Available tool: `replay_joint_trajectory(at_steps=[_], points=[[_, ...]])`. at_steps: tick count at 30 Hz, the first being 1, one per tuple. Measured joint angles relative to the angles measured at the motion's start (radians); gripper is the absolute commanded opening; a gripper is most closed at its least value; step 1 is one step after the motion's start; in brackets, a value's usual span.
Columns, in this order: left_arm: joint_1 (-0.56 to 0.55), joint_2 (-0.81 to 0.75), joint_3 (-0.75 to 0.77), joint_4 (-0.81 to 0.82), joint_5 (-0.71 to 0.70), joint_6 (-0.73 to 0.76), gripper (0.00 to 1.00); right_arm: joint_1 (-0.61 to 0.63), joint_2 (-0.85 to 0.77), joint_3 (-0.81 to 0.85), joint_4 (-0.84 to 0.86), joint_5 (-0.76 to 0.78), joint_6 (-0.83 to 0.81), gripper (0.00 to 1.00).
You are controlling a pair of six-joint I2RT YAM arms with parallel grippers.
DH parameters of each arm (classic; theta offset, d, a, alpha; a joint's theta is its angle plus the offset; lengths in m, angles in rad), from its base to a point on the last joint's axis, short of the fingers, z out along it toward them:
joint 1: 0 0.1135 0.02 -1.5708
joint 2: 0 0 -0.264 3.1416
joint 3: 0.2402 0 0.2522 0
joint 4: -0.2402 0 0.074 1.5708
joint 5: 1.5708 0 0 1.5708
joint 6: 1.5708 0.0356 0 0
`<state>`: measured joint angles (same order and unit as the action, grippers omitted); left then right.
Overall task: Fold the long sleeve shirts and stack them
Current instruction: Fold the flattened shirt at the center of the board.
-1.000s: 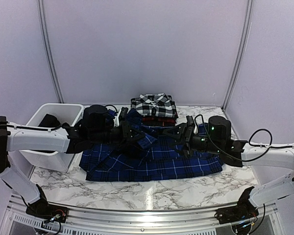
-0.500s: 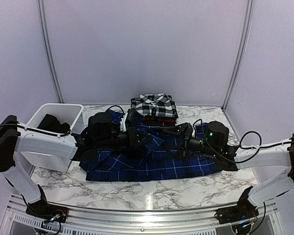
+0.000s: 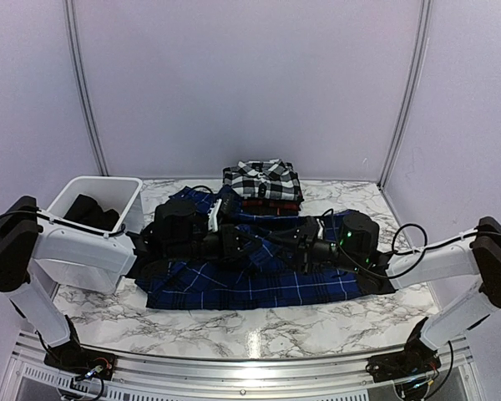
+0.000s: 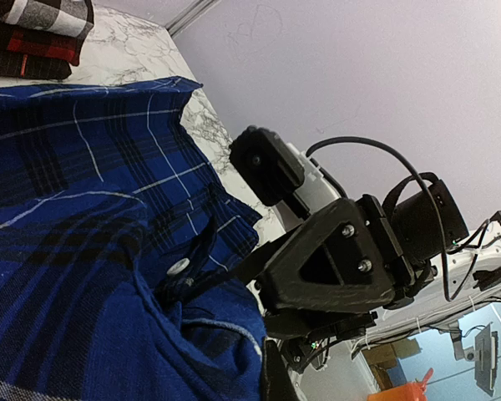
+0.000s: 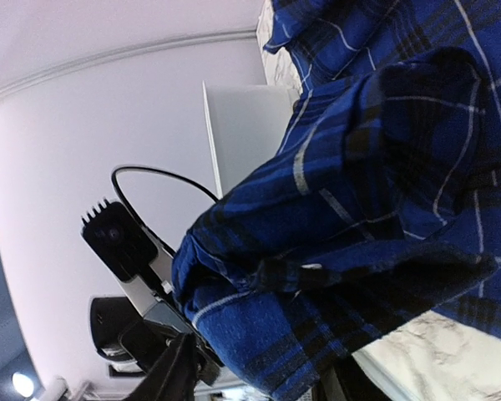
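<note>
The royal blue plaid long sleeve shirt [image 3: 259,271] lies spread on the marble table, its upper part bunched and raised between my two grippers. My left gripper [image 3: 240,240] is shut on a fold of that cloth [image 4: 108,334]. From the right, my right gripper [image 3: 289,240] meets it almost tip to tip, its fingers still closing on the blue cloth [image 5: 267,334] next to a white button [image 4: 179,267]. The black-and-white check shirt [image 3: 263,178] sits folded at the back, on top of the folded red-and-black shirt [image 3: 271,203].
A white plastic tub [image 3: 67,194] stands at the left with dark cloth [image 3: 90,210] inside. Pale curtain walls close the back and sides. A metal rail [image 3: 250,368] runs along the near edge by the arm bases.
My right gripper has moved left to meet the left gripper and its jaws are closing from wide open onto the blue cloth. The left gripper shifted slightly right, still shut.
</note>
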<state>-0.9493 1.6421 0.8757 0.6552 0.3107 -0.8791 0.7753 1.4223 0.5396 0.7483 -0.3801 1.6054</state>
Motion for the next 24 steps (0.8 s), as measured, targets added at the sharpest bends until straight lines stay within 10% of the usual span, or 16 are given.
replay_joint_trajectory(at_steps=[3,9,24], points=[[0.0,0.002,-0.009,0.003,0.022,0.002,0.05,0.0,0.018,0.0,0.01,-0.005,-0.001,0.0],[0.0,-0.005,-0.054,0.007,0.076,-0.01,0.4,0.0,0.017,0.04,-0.101,-0.008,-0.11,0.0],[0.12,-0.314,-0.159,-0.275,-0.019,0.008,0.44,0.006,-0.164,0.427,-1.058,0.309,-0.86,0.0]])
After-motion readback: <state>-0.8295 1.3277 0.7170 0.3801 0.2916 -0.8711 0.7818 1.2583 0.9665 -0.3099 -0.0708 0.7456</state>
